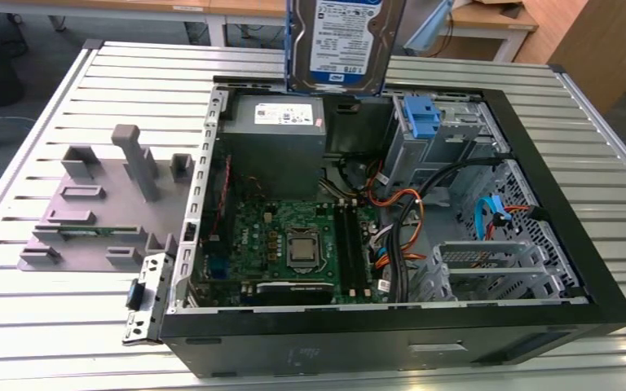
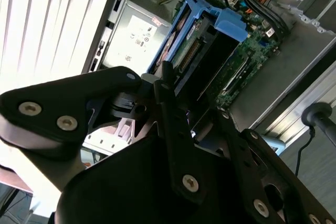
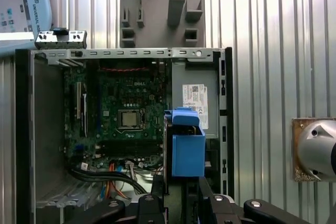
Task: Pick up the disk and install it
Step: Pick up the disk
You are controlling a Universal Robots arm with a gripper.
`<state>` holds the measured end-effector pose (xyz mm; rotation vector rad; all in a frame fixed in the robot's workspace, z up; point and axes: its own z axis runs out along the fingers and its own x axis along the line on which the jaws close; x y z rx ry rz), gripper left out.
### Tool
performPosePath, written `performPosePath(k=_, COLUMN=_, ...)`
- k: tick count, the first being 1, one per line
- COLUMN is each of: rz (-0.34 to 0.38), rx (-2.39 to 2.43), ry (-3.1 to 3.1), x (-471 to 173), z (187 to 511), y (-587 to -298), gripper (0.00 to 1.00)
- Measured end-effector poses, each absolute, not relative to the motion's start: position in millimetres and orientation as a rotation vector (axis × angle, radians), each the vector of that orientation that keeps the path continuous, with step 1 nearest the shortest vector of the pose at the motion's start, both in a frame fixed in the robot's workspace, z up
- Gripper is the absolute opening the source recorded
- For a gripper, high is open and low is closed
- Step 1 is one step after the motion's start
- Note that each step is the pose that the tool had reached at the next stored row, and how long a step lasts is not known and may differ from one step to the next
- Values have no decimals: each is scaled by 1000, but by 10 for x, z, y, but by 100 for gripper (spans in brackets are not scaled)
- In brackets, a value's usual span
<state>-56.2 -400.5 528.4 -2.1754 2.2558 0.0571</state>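
The end effector point(image 3: 181, 186) pinches the disk point(image 1: 341, 41) above the computer case point(image 1: 400, 324), where a tilted descent could snag cables point(image 1: 403, 202).

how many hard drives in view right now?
1. The disk is held by the gripper above the open computer case, near the power supply. More could be hidden in the drive bays.

Soft, even light is falling on the slatted metal table point(image 1: 41, 326); in the second wrist view its slats are glaring white.
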Motion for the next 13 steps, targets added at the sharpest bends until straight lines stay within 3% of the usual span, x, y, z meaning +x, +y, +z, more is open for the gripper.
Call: performPosePath(k=13, rz=58, rx=-2176, ry=2256, x=-233, z=5245, y=-4006, gripper=35)
